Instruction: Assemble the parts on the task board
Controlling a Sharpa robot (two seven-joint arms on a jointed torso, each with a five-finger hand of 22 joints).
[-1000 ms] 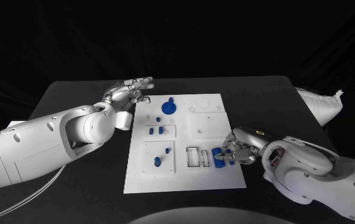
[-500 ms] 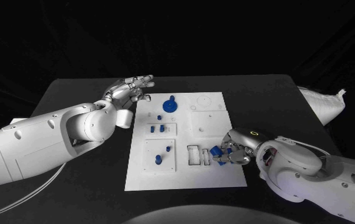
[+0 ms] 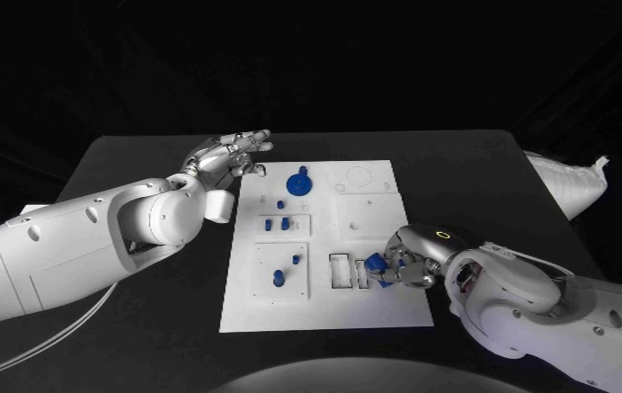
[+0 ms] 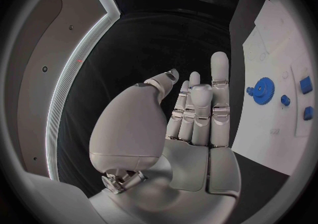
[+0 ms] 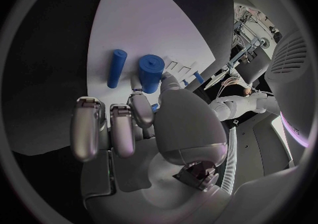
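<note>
The task board (image 3: 324, 249) is a white rectangular plate lying flat in the middle of the black bench (image 3: 129, 168), marked with shallow recessed frames and faint circular outlines. Small blue parts sit across it: a blue gear (image 3: 298, 183) toward the far end, two short blue pegs (image 3: 276, 225) in a framed recess below it, and two more blue pieces (image 3: 285, 269) in the larger frame nearer the robot. No lettering or label can be read on the board or the parts.

The right hand (image 3: 404, 265) rests at the board's near right edge, its fingers curled in around blue pieces. The right wrist view adds detail: a stubby blue cylinder (image 5: 151, 73) stands against the fingertips (image 5: 140, 107), while a slimmer blue rod (image 5: 116, 68) lies just beside it on the white surface, apart from the hand. The hand appears to pinch the cylinder, though the contact is partly hidden by the palm.

The left hand (image 3: 231, 160) hovers off the board's far left corner, holding nothing. In the left wrist view this hand (image 4: 192, 123) shows fingers open and unevenly bent, with the gear (image 4: 263, 86) and other blue parts on the board beyond it.
</note>
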